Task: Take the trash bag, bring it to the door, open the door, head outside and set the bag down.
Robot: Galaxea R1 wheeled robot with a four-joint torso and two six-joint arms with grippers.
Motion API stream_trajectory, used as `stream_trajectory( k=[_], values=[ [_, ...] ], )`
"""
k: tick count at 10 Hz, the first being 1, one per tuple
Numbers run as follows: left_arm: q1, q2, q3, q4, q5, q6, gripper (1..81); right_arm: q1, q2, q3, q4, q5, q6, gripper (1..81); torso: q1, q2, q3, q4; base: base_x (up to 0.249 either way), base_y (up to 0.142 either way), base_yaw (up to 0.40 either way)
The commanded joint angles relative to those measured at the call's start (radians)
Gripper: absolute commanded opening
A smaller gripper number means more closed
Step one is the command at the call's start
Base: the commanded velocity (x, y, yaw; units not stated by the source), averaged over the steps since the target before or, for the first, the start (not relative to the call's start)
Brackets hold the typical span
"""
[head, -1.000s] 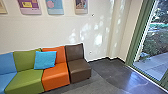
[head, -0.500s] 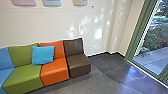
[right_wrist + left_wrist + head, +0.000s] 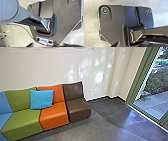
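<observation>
Blue cushion [image 3: 42, 99] across green seat [image 3: 23, 120] and orange seat [image 3: 53, 115], brown seat [image 3: 78, 108] alongside, green-framed glass panel [image 3: 151, 103], left pincer [image 3: 135, 45], right pincer [image 3: 51, 45], can't tell how wide

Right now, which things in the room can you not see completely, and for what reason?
Blue seat: head view, cut off by the left edge.
Pale shapes high on the wall: head view, cut off by the top edge.
Lower join of green back and orange back: head view, behind the blue cushion.
Green-framed glass: head view, cut off by the right edge.
</observation>
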Motion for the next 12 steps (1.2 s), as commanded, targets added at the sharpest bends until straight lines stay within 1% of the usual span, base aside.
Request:
stream_trajectory(
  k=[1,3,4,6,7,8,9,10,11,12],
  values=[
    [-0.055,-0.028,0.008,-0.033,0.068,-0.003,81.1,0.031,-0.106,0.123,0.031,-0.057,0.005,81.1,0.063,-0.099,0.0,0.0,0.0,0.0,0.0],
    [-0.08,-0.033,0.008,-0.052,0.077,-0.003,81.1,0.048,-0.145,0.17,0.051,-0.057,0.003,81.1,0.109,-0.171,-0.001,0.0,0.0,0.0,0.0],
    [-0.095,-0.037,0.008,-0.059,0.099,-0.003,81.1,0.056,-0.157,0.185,0.059,-0.059,0.002,81.1,0.131,-0.207,-0.001,0.0,0.0,0.0,0.0],
    [-0.117,-0.047,0.019,-0.062,0.113,-0.003,81.1,0.067,-0.185,0.229,0.063,-0.062,0.002,81.1,0.178,-0.281,-0.001,0.0,0.0,0.0,0.0],
    [-0.131,-0.051,0.027,-0.065,0.126,-0.003,81.1,0.073,-0.202,0.249,0.063,-0.065,0.003,81.1,0.2,-0.316,-0.038,0.0,0.0,0.0,0.0],
    [-0.146,-0.057,0.031,-0.078,0.136,-0.003,81.1,0.077,-0.221,0.268,0.063,-0.065,0.008,81.1,0.223,-0.352,-0.095,0.0,0.0,0.0,0.0],
    [-0.158,-0.063,0.041,-0.084,0.146,-0.003,81.1,0.088,-0.243,0.294,0.068,-0.065,0.01,81.1,0.239,-0.378,-0.103,0.0,0.0,0.0,0.0],
    [-0.171,-0.074,0.059,-0.085,0.166,-0.003,81.1,0.096,-0.27,0.328,0.073,-0.066,0.011,81.1,0.254,-0.403,-0.123,0.0,0.0,0.0,0.0],
    [-0.183,-0.085,0.077,-0.085,0.17,-0.003,81.1,0.105,-0.295,0.36,0.077,-0.066,0.011,81.1,0.273,-0.432,-0.151,0.0,0.0,0.0,0.0],
    [-0.195,-0.091,0.084,-0.099,0.17,-0.003,81.1,0.111,-0.315,0.38,0.079,-0.066,0.011,81.1,0.296,-0.468,-0.184,0.0,0.0,0.0,0.0]
  ],
)
